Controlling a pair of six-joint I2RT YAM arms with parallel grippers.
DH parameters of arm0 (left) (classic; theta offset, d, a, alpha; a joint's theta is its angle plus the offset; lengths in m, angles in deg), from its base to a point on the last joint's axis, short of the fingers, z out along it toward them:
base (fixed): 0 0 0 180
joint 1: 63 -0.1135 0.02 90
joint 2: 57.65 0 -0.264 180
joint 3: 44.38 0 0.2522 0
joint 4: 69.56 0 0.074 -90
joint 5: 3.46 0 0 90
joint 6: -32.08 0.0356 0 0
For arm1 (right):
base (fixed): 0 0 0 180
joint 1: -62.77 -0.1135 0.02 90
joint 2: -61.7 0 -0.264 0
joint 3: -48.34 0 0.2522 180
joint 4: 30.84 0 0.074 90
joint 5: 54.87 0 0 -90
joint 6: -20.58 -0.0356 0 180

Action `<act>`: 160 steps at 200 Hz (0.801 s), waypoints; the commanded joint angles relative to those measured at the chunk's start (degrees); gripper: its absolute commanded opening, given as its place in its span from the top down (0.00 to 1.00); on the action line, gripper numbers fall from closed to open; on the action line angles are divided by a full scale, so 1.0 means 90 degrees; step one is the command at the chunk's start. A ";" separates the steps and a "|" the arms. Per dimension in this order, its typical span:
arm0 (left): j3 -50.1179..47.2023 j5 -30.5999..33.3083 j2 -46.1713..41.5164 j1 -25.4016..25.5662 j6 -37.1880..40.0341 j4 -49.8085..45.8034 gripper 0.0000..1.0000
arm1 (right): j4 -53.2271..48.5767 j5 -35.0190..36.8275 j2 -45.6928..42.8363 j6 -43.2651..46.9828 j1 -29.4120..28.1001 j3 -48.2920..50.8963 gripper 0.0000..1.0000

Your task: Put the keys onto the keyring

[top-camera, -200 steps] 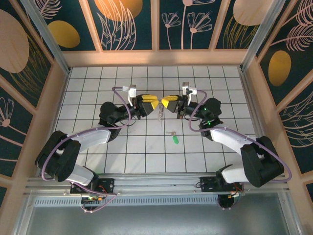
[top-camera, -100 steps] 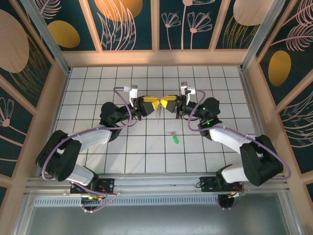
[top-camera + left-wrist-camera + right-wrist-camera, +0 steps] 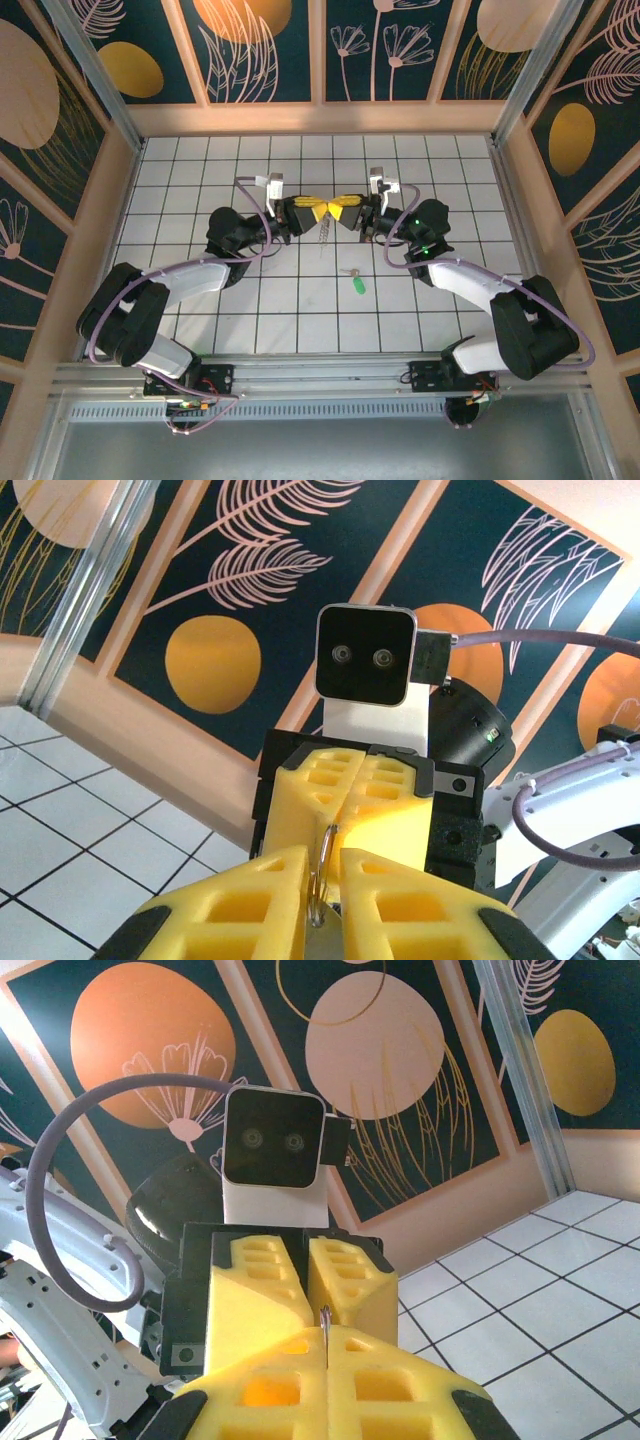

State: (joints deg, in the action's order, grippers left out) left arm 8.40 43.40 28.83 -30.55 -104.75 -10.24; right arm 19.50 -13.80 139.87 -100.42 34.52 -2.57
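Right tool (image 3: 340, 209) was clamped fully shut on the keyring (image 3: 318, 875), held up above the bench (image 3: 200, 170). Left tool (image 3: 316, 209) met it tip to tip, jaws at a narrow gap with the ring's wire between; could not tell whether it pinched. 1 green-headed key (image 3: 357, 285) lay on the tiles nearer the bases, well apart from both tools. Judged: ring in hand, threading not begun; key pickup and feeding left.

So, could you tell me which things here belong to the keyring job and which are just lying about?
Job in hand: keyring; right gripper, jaws shut on it; left gripper, jaws either side of it; green-headed key, lying on the tiles.
Just surroundings: tiled table; patterned wall panels.
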 commanded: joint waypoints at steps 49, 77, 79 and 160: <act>0.0203 -0.0149 0.0147 0.0067 -0.0014 0.0327 1.00 | 0.0148 -0.0118 -0.0014 0.0057 -0.0074 -0.0150 1.00; 0.0191 -0.0188 0.0139 0.0074 0.0047 0.0310 1.00 | 0.0052 -0.0123 -0.0060 0.0083 -0.0074 -0.0145 1.00; 0.0182 -0.0188 0.0138 0.0069 0.0059 0.0309 1.00 | 0.0033 -0.0121 -0.0069 0.0092 -0.0074 -0.0146 1.00; 0.0198 -0.0031 -0.0516 0.0067 0.1714 -0.1150 1.00 | -0.1034 0.0553 -0.1433 0.0383 0.0707 0.0634 0.51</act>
State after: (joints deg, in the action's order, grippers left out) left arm 8.60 42.44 27.56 -30.29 -96.86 -16.82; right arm 13.44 -10.98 131.02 -98.76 39.30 1.12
